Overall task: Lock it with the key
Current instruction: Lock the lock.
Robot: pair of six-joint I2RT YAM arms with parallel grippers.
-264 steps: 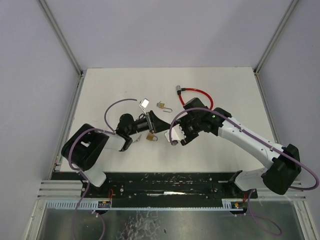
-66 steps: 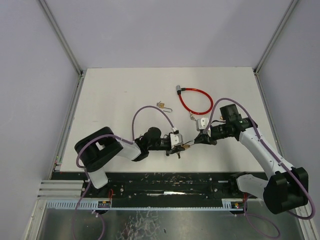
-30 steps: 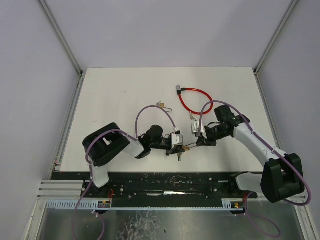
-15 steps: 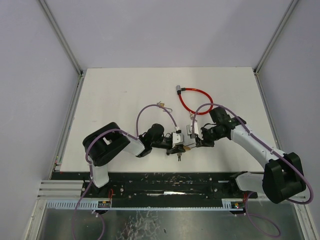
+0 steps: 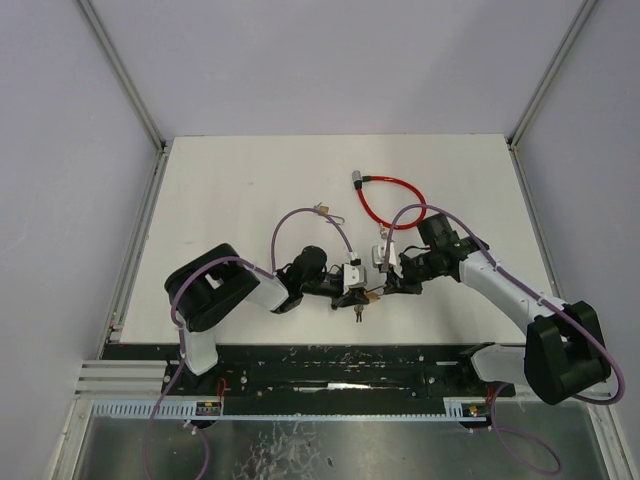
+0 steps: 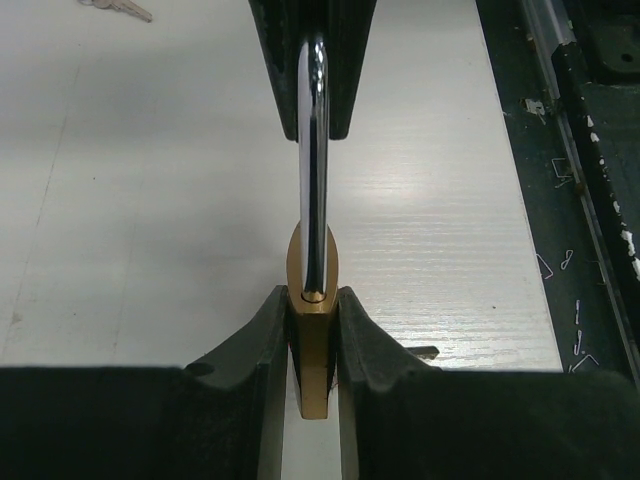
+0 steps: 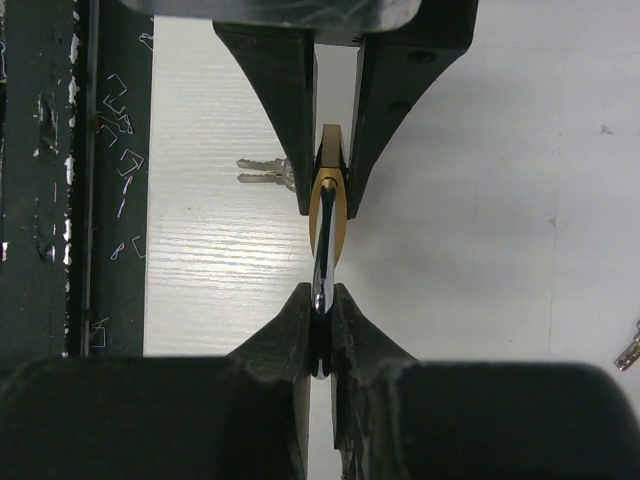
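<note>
Brass padlock [image 6: 310, 385] clamped in left gripper [image 6: 312, 298] — shackle [image 6: 314, 150] pinched by right gripper [image 7: 320, 298], long axis 9-to-3 between them; keys [image 7: 262, 172] at lock's 6 o'clock, nearer left arm.

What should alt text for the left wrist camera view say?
The left gripper clamps a brass padlock seen edge-on; its chrome shackle runs up into the right gripper, which pinches it, over a white table.

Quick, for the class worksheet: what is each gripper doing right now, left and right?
Left gripper: closed, holding the brass padlock body.
Right gripper: closed, holding the shackle of the same padlock.
</note>
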